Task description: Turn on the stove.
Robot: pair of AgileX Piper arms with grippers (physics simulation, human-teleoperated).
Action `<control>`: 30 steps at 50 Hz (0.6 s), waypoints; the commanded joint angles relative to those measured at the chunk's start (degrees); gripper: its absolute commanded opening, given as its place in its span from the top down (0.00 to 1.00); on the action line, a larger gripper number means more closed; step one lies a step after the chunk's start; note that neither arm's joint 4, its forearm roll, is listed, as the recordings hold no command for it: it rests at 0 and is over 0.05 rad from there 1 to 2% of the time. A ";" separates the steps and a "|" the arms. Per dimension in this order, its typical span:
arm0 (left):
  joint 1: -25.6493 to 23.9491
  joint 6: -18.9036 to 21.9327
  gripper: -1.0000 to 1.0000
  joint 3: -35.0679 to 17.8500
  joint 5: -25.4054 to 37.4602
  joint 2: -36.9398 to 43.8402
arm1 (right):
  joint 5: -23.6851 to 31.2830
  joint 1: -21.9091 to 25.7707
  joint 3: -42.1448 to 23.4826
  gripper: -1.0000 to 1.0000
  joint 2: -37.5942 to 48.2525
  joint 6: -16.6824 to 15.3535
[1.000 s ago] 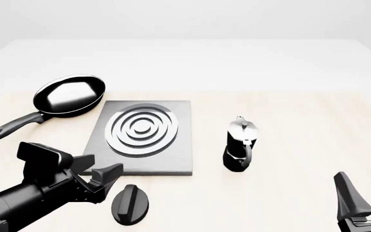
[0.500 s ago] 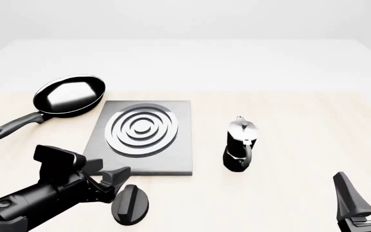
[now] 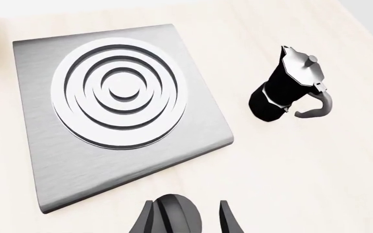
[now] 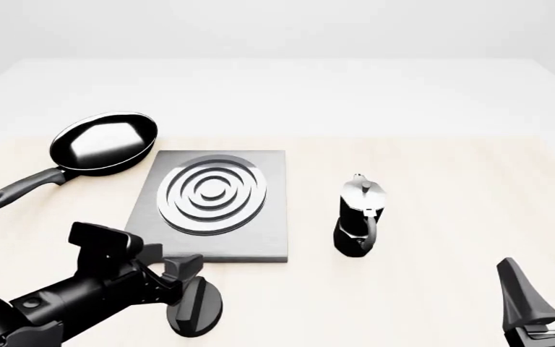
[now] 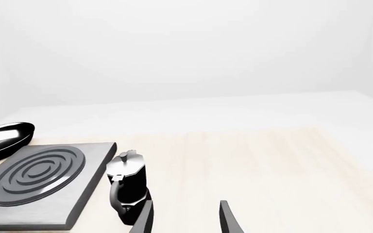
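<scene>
Front view: the flat square dark-grey metal stove plate (image 4: 214, 210) with its round burner of concentric silver rings (image 4: 212, 194) lies on the pale wood-grain tabletop (image 4: 432, 217), left of centre. Its small black oval ridged knob (image 4: 196, 307) sits apart on the table, just nearer than the plate's front edge. The left gripper (image 4: 188, 283) has its fingers spread on either side of the knob; the left wrist view shows gaps between them and it. A black frying pan (image 4: 102, 143) lies just beyond the plate's left corner, a black-and-silver moka pot (image 4: 360, 215) stands to its right. The right gripper (image 4: 548, 293) hovers low at the right, parted and empty. Plain white walls surround the table.
</scene>
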 commanded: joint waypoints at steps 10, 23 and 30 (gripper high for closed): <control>0.88 -0.28 0.00 0.64 -2.48 3.55 | 0.08 0.18 0.00 0.00 0.06 0.95; 1.21 -0.44 0.00 0.47 -3.73 5.96 | 0.03 0.34 0.01 0.00 0.31 1.74; 1.25 -0.53 0.00 0.36 -4.84 7.66 | -0.22 0.41 0.01 0.00 0.68 2.38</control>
